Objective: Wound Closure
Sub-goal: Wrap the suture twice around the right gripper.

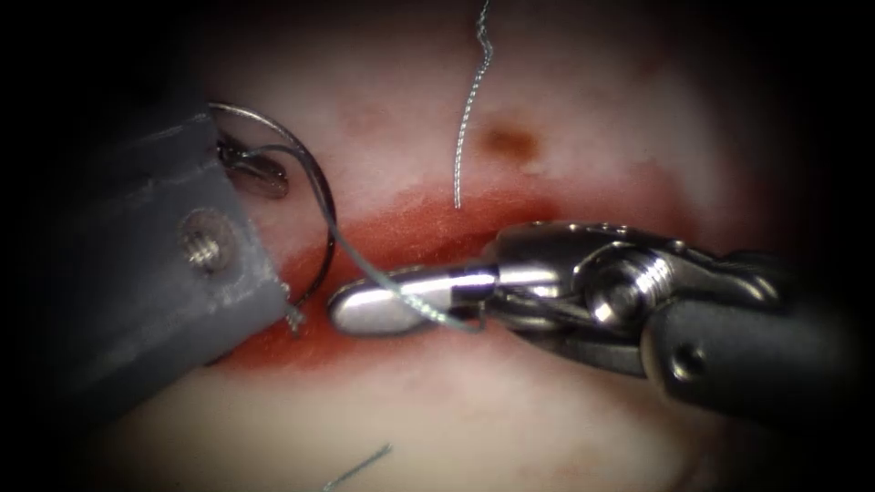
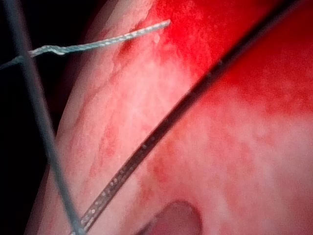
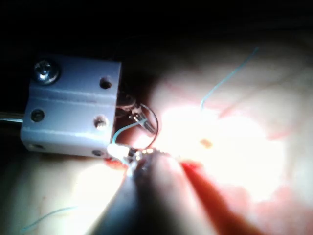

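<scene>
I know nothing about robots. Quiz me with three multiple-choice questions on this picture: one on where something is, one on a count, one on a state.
1. Where is the curved needle?
A. At the cut's right end
B. Left of the right tool's jaws, near the cut's left end
C. Clamped in the right tool's jaws

2. How many loose cut ends of thread lie on the tissue in the endoscope view?
A. None
B. Two
C. Five

3. How do the right tool's jaws stand?
A. Shut
B. Wide open
C. Buried in the tissue

Answers:
1 B: the needle arcs left of the right tool, over the cut.
2 B: one cut end lies above the cut, another below it.
3 A: the jaws meet as one flat tip, and the thread lies across them.
</scene>
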Controlling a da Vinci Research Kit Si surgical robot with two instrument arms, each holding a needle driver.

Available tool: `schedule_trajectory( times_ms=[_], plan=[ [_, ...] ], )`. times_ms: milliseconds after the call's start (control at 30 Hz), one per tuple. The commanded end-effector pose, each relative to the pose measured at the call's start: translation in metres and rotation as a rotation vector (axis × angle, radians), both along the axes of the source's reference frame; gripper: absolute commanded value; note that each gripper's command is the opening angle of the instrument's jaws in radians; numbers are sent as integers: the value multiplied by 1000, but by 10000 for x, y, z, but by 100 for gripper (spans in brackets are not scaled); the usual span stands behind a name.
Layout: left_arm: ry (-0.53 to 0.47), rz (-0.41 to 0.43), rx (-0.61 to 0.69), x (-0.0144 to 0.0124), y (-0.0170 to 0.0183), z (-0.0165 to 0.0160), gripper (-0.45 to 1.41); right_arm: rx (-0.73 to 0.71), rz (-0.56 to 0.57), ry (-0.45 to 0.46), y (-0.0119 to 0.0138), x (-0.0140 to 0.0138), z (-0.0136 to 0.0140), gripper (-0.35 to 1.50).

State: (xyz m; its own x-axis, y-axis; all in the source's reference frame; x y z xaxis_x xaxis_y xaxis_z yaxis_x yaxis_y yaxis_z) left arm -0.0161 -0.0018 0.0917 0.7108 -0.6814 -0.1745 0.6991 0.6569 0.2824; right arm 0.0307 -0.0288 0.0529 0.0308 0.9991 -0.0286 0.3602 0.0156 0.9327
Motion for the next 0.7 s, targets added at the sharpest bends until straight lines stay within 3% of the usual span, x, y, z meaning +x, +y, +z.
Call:
schedule_trajectory(
  times_ms=[33, 467, 700],
  plan=[
    [3, 1, -5, -2, 11, -2, -45, 35, 8, 20, 10, 14, -5, -35],
    [46, 17, 18, -8, 2, 2, -45, 372, 24, 186, 8, 42, -12, -35],
    [76, 33, 31, -8, -9, 3, -45, 463, 118, 300, 23, 54, -28, -35]
  ],
)
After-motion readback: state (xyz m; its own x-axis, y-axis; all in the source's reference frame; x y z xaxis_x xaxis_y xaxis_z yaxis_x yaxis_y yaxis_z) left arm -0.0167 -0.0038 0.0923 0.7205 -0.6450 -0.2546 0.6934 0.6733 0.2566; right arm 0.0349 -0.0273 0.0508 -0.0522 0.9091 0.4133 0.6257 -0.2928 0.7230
